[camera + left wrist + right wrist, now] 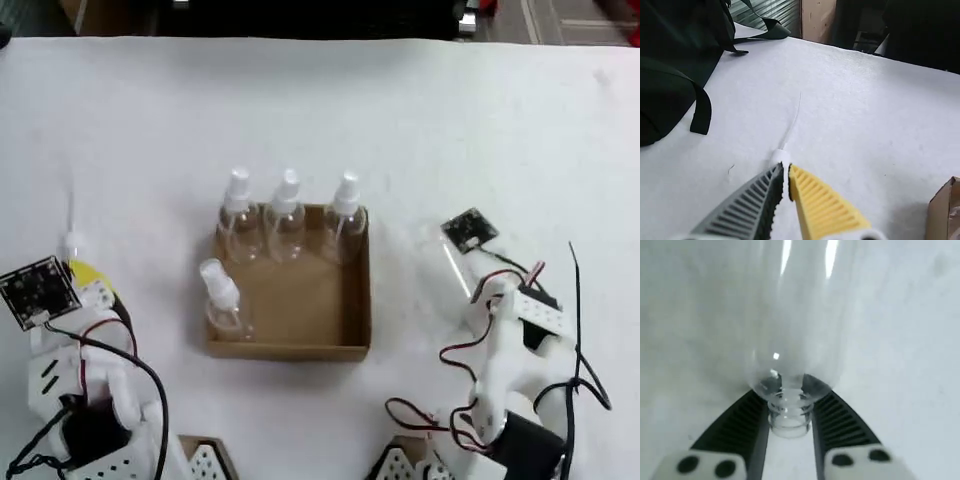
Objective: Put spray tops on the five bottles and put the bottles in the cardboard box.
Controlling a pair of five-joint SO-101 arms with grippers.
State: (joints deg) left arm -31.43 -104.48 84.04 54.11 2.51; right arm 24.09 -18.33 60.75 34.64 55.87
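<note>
The cardboard box (pixel 357 300) sits mid-table and holds several clear bottles with white spray tops: three along its far wall (pixel 286 225) and one at its near left (pixel 221 297). At the left of the table, my left gripper (pixel 76 256) (pixel 785 171) is shut on a white spray top (pixel 780 158). Its thin tube (pixel 792 120) points away over the cloth. On the box's right, my right gripper (pixel 478 292) (pixel 788 415) is shut on the neck of a topless clear bottle (pixel 455 262) (pixel 795 315).
A white cloth (pixel 450 130) covers the table. Black bags (pixel 675 60) lie at the table's left edge. A corner of the box (pixel 944 210) appears beside the left gripper. Cables (pixel 460 360) hang around the right arm.
</note>
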